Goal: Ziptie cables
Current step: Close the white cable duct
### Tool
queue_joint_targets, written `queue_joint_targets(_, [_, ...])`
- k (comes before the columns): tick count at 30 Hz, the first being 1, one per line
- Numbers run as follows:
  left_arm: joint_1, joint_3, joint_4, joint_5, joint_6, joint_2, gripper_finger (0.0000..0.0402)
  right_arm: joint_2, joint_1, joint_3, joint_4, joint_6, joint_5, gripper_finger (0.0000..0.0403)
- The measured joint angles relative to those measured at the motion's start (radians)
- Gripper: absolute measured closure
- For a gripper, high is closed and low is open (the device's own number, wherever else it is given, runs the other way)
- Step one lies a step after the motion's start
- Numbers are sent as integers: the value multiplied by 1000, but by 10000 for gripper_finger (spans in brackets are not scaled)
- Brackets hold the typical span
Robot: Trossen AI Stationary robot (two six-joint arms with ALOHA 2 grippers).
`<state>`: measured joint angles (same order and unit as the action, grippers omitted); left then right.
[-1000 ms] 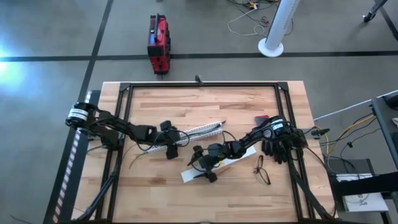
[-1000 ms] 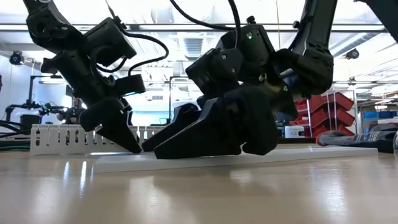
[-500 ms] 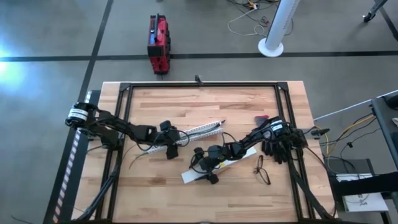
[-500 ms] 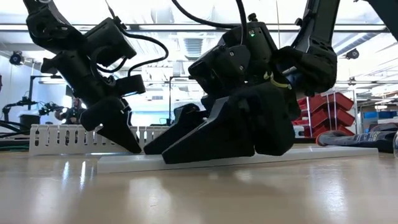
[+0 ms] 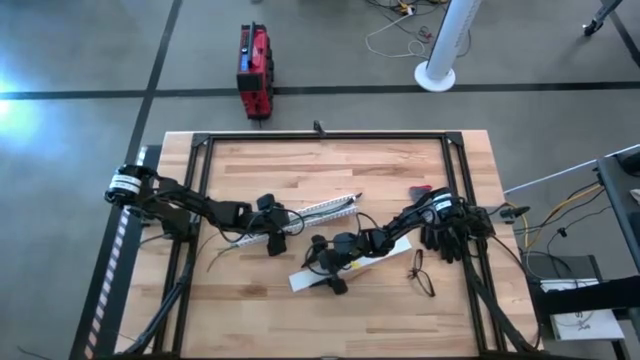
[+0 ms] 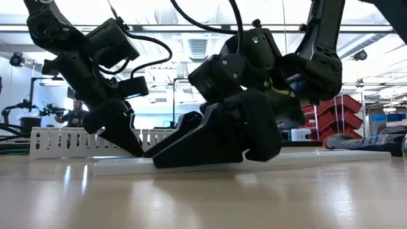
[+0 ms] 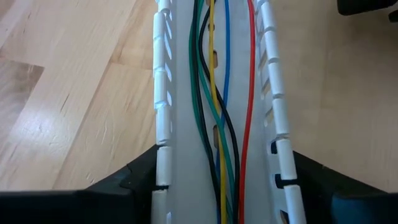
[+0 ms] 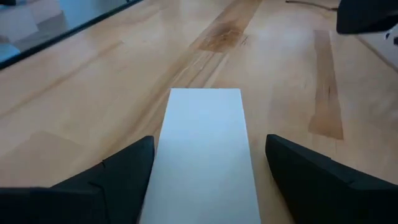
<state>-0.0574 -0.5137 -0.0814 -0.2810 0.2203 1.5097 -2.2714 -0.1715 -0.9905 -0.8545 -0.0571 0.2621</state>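
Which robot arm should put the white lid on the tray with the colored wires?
Probably the right. The right gripper straddles the flat white lid, fingers either side. The left gripper straddles the slotted tray holding the wires, steadying it.

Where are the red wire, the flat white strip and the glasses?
Red wire (image 7: 250,118), left wrist view, middle of its run inside the slotted white plastic tray.
Flat white plastic strip (image 8: 204,146), right wrist view, centre of its top face.
Dark-rimmed glasses (image 5: 422,274), high view, on the frame.
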Motion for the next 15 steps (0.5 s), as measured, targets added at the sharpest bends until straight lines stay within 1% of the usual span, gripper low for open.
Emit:
queue_joint_targets(3, [2,0,-1,-2,-8,0,173,9,-3,0,25,50,3,121])
queue_joint_targets(6, [2,0,-1,-3,-14,0,179,14,-7,1,31,64,1,131])
queue_joint_targets(11, [2,0,-1,-4,-9,0,179,45,-9,-7,102,37,-8,139])
queue_joint_targets(15, [2,1,0,-5,-8,0,173,79,-14,-29,214,-6,-26,132])
